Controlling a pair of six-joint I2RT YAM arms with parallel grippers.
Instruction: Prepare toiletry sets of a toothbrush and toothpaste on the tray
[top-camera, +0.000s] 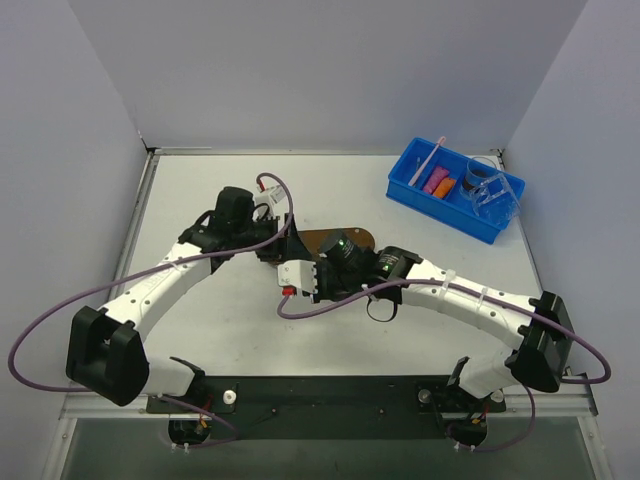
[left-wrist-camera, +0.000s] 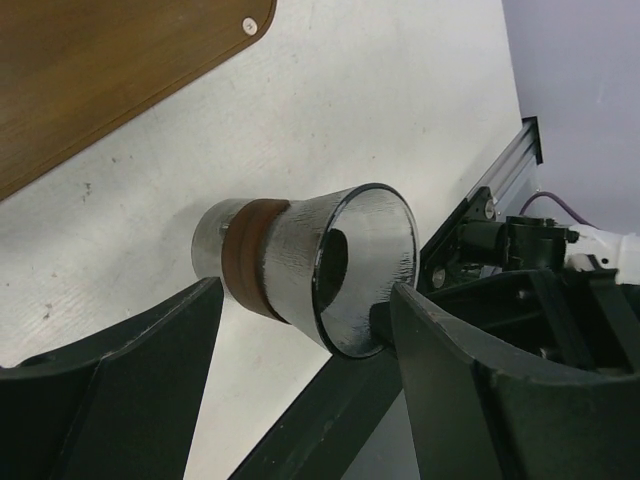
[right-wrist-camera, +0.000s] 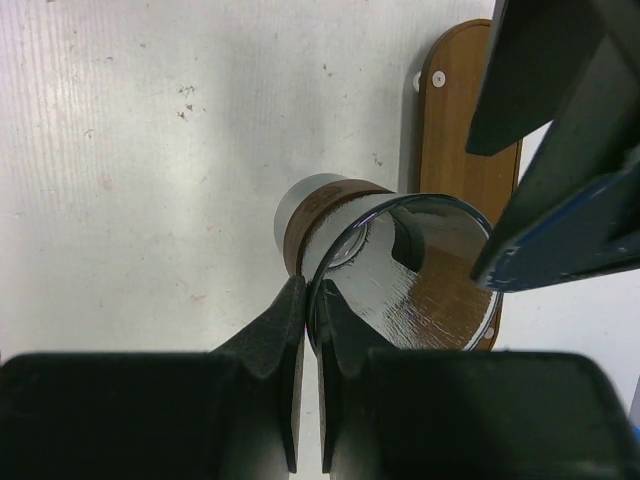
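A clear cup with a brown band (right-wrist-camera: 400, 270) is held in the air over the dark-brown tray (right-wrist-camera: 470, 120). My right gripper (right-wrist-camera: 312, 310) is shut on the cup's rim, one finger inside and one outside. My left gripper (left-wrist-camera: 305, 330) is open, its fingers on either side of the same cup (left-wrist-camera: 300, 265), with the tray (left-wrist-camera: 100, 70) beyond. In the top view both grippers, left (top-camera: 272, 250) and right (top-camera: 295, 275), meet over the tray (top-camera: 345, 236) and hide the cup. The pale-pink toothbrush (top-camera: 428, 160) and the magenta (top-camera: 434, 180) and orange (top-camera: 446, 187) toothpaste tubes lie in the blue bin.
The blue bin (top-camera: 415, 195) stands at the back right and also holds two more clear cups (top-camera: 490, 185). The table's metal edge rail (left-wrist-camera: 500, 165) and the right arm's body show close behind the cup in the left wrist view.
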